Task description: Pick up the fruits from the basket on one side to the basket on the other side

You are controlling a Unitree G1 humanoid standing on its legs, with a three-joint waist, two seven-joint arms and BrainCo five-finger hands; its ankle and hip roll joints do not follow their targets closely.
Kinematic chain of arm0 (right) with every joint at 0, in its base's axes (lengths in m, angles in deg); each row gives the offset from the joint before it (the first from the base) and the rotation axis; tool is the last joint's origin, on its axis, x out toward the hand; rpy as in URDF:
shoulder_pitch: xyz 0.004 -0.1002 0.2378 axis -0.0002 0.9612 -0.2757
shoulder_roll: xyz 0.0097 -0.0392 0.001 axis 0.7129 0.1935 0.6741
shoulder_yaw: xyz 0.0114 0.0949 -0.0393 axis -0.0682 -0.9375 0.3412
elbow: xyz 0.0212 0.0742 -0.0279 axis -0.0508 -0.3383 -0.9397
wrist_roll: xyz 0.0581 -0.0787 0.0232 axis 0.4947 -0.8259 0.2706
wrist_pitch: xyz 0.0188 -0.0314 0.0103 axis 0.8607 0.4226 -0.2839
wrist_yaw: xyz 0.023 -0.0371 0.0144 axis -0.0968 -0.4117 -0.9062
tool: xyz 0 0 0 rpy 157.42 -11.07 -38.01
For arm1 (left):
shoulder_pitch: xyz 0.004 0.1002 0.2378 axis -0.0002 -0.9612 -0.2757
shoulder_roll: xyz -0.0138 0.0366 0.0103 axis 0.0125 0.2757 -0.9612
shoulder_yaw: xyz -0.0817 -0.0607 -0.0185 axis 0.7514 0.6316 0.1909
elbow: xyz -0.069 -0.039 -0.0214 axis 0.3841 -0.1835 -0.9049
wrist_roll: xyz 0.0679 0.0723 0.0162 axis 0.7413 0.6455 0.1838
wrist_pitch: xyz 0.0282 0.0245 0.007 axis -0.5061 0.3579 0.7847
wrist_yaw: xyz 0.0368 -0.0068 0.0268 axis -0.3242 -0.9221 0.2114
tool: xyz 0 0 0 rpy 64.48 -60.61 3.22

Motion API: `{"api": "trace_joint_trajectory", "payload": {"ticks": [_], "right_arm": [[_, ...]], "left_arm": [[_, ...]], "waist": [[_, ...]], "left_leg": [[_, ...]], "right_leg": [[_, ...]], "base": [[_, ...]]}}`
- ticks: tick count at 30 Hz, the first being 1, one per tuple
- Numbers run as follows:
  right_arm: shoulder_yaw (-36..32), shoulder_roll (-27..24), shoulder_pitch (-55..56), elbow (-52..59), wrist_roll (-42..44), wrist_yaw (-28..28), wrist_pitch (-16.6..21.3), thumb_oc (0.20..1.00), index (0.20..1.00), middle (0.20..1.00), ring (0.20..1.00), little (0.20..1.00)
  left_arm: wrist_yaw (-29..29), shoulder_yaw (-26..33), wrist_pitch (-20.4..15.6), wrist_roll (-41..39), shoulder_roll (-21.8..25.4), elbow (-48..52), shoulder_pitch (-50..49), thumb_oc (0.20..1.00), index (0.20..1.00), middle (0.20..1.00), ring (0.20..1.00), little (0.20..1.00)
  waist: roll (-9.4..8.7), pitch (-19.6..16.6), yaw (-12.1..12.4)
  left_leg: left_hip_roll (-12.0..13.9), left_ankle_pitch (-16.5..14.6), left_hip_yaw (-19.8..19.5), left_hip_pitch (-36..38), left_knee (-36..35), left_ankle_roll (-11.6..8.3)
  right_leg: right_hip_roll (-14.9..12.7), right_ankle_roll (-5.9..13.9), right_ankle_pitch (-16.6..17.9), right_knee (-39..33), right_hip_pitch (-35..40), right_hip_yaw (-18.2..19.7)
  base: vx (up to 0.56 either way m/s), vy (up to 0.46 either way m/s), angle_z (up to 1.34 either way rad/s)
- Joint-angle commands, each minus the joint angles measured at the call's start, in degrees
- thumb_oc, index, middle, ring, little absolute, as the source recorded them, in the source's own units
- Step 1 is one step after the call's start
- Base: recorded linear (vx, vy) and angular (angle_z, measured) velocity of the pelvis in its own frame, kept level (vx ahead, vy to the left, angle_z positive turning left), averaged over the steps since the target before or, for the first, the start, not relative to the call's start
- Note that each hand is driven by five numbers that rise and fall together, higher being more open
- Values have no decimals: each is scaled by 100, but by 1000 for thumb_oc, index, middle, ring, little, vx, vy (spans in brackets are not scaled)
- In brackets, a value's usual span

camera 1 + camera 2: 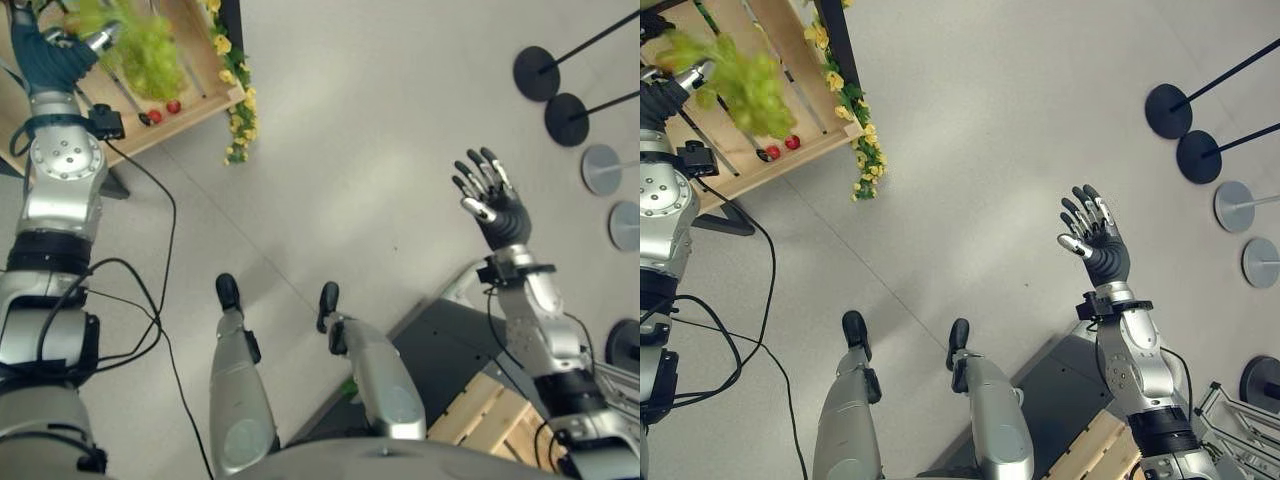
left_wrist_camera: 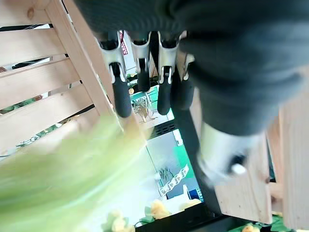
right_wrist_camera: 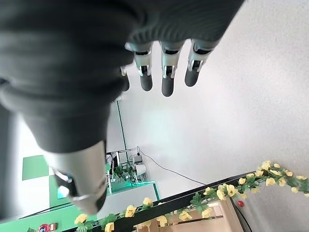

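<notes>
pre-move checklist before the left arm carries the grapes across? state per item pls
1. Fruit in hand: green grape bunch is being let go by the left hand into the wooden crate. Not ok.
2. Grip security: the left wrist view shows fingers extended beside the blurred bunch; the hand is opening, not closed around it. Not ok.
3. Right hand: raised over bare floor, fingers spread, holding nothing. Ok.
4. Fruit left behind: two small red fruits lie in the crate near its front edge. Not ok, task unfinished.
5. Snag risk: yellow flower garland runs along the crate's edge close to the bunch. Cannot tell.
6. Destination basket: not identified. Cannot tell.
</notes>
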Motion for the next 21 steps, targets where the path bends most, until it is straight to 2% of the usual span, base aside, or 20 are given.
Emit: {"api": "trace_joint_trajectory", "payload": {"ticks": [1, 21], "right_arm": [[-194, -144, 93, 271, 152, 79, 382, 1000, 1000, 1000, 1000, 1000], [-308, -122, 116, 280, 124, 131, 335, 1000, 1000, 1000, 1000, 1000]], "left_arm": [[208, 283, -291, 316, 198, 121, 400, 1000, 1000, 1000, 1000, 1000], [127, 520, -331, 496, 67, 523, -5, 1000, 1000, 1000, 1000, 1000]], "waist": [[-85, -297, -11], [-44, -323, 38]], "left_leg": [[76, -708, -177, 148, 764, -89], [31, -739, -225, 129, 778, -70]], "right_leg": [[-214, 463, 517, -442, -3, 15], [-241, 472, 541, -452, 12, -2]], "base": [[0, 0, 0], [0, 0, 0]]}}
